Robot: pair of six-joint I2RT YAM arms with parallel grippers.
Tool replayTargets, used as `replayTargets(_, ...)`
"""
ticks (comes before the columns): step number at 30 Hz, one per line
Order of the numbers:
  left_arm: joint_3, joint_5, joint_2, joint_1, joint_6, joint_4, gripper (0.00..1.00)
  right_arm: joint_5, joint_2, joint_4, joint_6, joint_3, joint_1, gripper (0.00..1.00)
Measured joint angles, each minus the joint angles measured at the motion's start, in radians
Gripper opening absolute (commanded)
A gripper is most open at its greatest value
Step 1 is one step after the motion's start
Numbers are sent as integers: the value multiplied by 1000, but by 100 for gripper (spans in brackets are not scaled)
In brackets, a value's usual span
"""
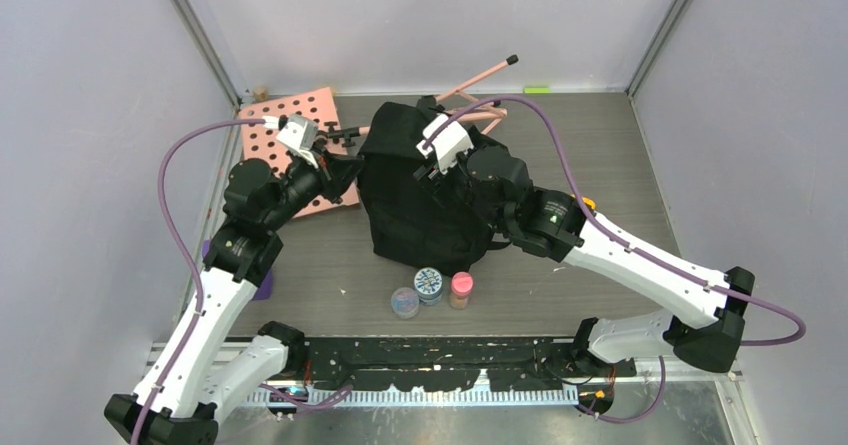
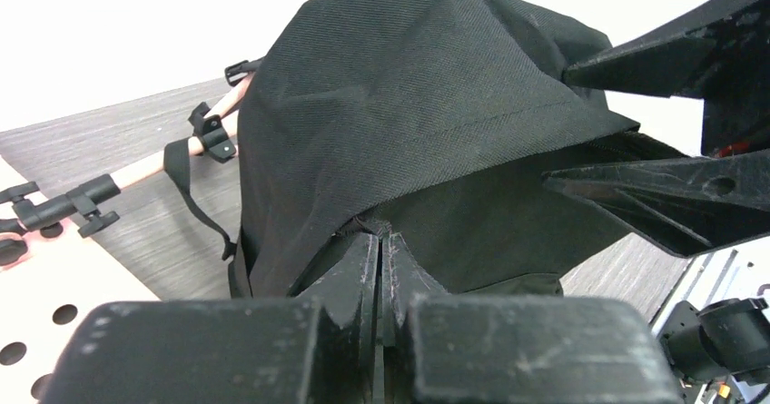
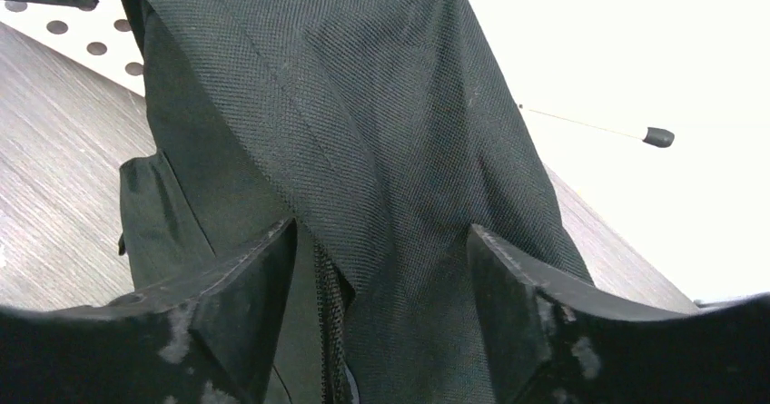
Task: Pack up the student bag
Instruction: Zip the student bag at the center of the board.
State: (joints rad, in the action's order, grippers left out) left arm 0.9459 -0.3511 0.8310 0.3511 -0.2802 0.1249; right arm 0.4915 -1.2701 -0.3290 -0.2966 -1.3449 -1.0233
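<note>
The left tool (image 2: 377,236) has its two fingers pressed together, and they pinch the cloth edge of the student bag (image 2: 409,104), holding it up like a hood. The right tool (image 3: 381,241) has its fingers spread wide, with a fold of the same black cloth between them but not squeezed. So the bag is right at both tools, in the middle of the desk (image 1: 600,145), with the left arm on its left side and the right arm on its right. The bag looks to stand up, its bottom end on the desk and its top end up at the tools, so its long way runs up and down. I think its mouth opens at the top, under the lifted cloth, but the dark inside is hard to see. Three small jars (image 1: 432,285) sit just in front of the bag. The left tool is busy holding, so I think the free right tool should fetch them. A pink board with holes (image 1: 262,140) lies left of the bag
</note>
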Motion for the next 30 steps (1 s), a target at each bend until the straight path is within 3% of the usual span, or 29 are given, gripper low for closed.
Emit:
replayTargets(6,29,-50,20,4,-19,9,0,-51,50,-18,61,-4,0,92)
replayTargets(13,89,-93,29,36,-27,4,0,-126,119,-89,137,-86,0,93)
replayTargets(19,140,-117,61,68,-26,8,0,-165,89,-142,176,-201,0,91)
replayTargets(30,211,-114,132,229,56,61,0,-165,2,-180,194,-211,0,82)
